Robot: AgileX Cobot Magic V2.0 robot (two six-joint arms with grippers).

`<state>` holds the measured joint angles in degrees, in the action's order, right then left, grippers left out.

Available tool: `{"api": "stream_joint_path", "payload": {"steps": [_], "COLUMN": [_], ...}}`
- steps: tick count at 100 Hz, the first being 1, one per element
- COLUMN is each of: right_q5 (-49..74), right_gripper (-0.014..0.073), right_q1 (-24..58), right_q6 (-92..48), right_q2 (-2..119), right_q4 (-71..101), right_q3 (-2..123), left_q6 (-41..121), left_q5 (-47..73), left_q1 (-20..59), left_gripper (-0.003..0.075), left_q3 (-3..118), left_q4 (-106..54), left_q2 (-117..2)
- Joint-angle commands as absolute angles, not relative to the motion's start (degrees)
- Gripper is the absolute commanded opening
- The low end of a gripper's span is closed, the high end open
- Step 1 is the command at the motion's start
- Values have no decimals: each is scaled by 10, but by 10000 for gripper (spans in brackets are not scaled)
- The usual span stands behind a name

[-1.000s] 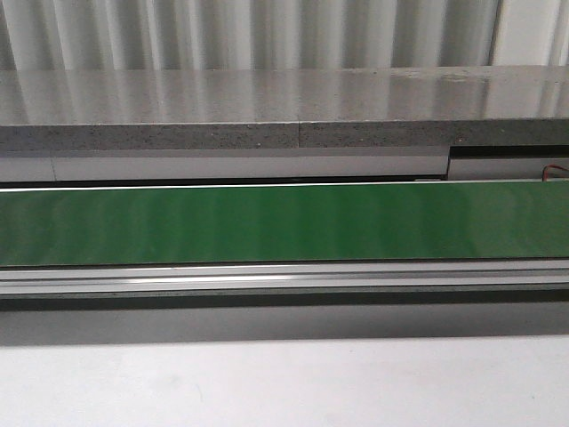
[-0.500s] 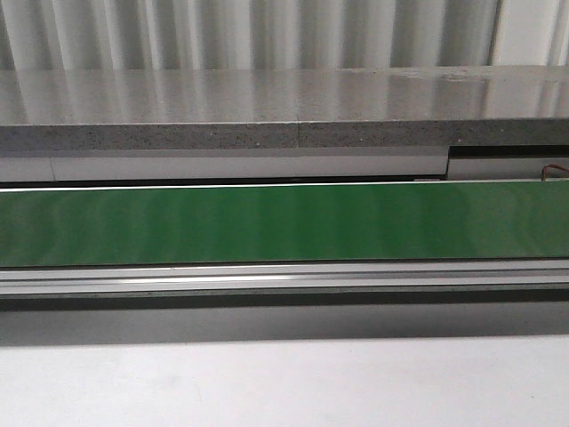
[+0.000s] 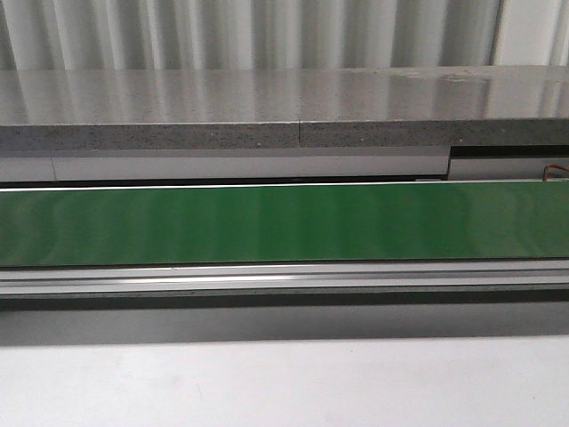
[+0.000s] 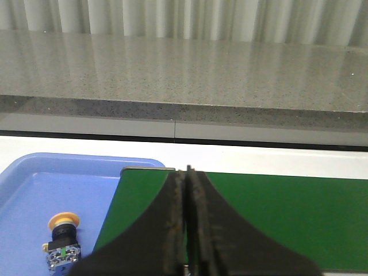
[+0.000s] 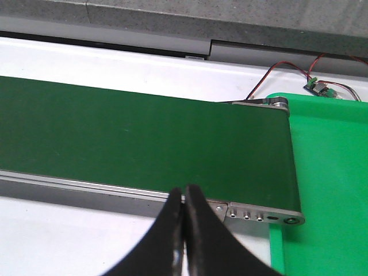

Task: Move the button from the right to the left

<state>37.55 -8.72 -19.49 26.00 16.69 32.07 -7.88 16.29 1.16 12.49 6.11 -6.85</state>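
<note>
The button (image 4: pixel 62 241), with a yellow-orange cap, black collar and blue-grey body, lies in a blue tray (image 4: pixel 34 195) beside the left end of the green belt (image 4: pixel 276 213); it shows only in the left wrist view. My left gripper (image 4: pixel 187 172) is shut and empty, above the belt's left end, to the right of the button. My right gripper (image 5: pixel 184 192) is shut and empty, over the belt's near rail close to its right end. Neither gripper shows in the front view, where the belt (image 3: pixel 284 222) carries nothing.
A green tray (image 5: pixel 328 172) sits at the belt's right end, with a small circuit board and red and black wires (image 5: pixel 319 86) behind it. A grey stone ledge (image 3: pixel 284 111) runs behind the belt. White table (image 3: pixel 284 382) lies in front.
</note>
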Motion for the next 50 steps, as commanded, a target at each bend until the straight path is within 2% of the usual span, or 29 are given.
{"api": "stream_joint_path", "payload": {"steps": [1,18,50], "right_q5": [336,336,336], "right_gripper": [-67,-67,-67], "right_q1": [-87,-87,-87], "right_q6": [-200,-200,-200], "right_q2": [263,263,263], "right_q4": [177,177,177], "right_q3": [336,336,336], "left_q6": [-79,-79,-83], "left_q5": [76,66,21], "left_q1": [17,18,50], "left_gripper": [-20,-20,-20], "left_q3": [93,26,-13], "left_q4": [59,63,87], "left_q2": [-47,26,23]}}
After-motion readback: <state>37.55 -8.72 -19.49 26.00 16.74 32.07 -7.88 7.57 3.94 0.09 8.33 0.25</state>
